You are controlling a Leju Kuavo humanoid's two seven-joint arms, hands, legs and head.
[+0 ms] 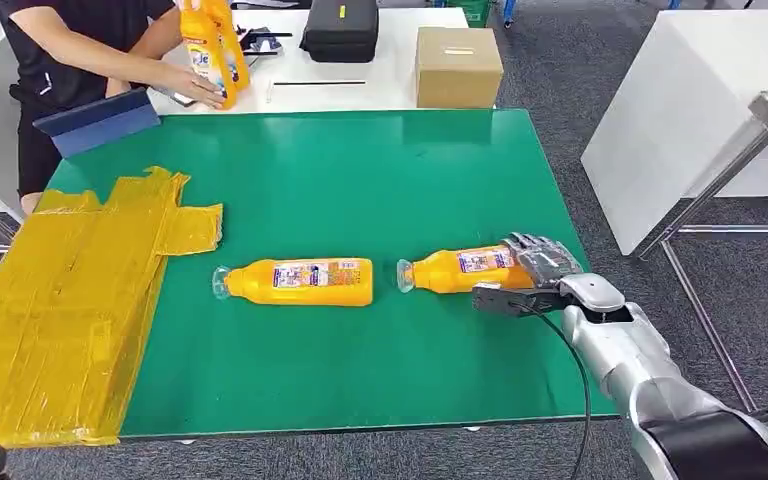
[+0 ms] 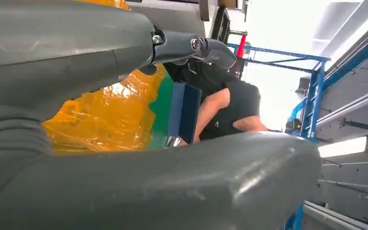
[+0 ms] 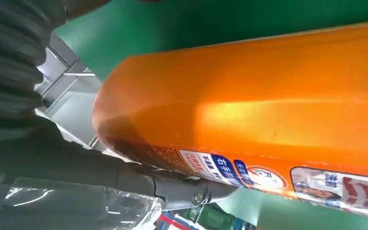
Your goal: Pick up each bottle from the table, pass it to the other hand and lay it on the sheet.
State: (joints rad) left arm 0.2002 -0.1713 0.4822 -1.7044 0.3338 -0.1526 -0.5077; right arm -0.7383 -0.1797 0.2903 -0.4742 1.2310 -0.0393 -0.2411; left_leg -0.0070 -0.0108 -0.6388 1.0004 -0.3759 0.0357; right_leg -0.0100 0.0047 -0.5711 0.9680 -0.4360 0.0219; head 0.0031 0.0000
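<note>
Green-topped bench (image 1: 360, 190) carries two orange plastic bottles with printed labels, both lying on their sides, caps toward the crinkled yellow sheet (image 1: 70, 300) that covers the bench's left end. Right-side bottle (image 1: 455, 270): the right robot hand (image 1: 540, 262) is open over its base end, fingers on top, not grasping it while it lies on the green surface. In the right wrist view its orange body (image 3: 268, 96) sits tight against the thumb (image 3: 177, 187).

Middle bottle (image 1: 305, 282) lies between the right-side bottle and the sheet, apart from both, directly on the line from one to the other.

Left robot hand (image 2: 124, 72) hangs near the sheet's edge; it is open and empty.

Beyond the sheet's far corner, a person in a black shirt (image 1: 70, 40) holds two more orange bottles (image 1: 212, 45) upright over a white table (image 1: 360, 70). On that table: a brown cardboard box (image 1: 458, 66), a black case (image 1: 340, 28). A blue folder (image 1: 100, 120) stands at the bench's far-left corner.
</note>
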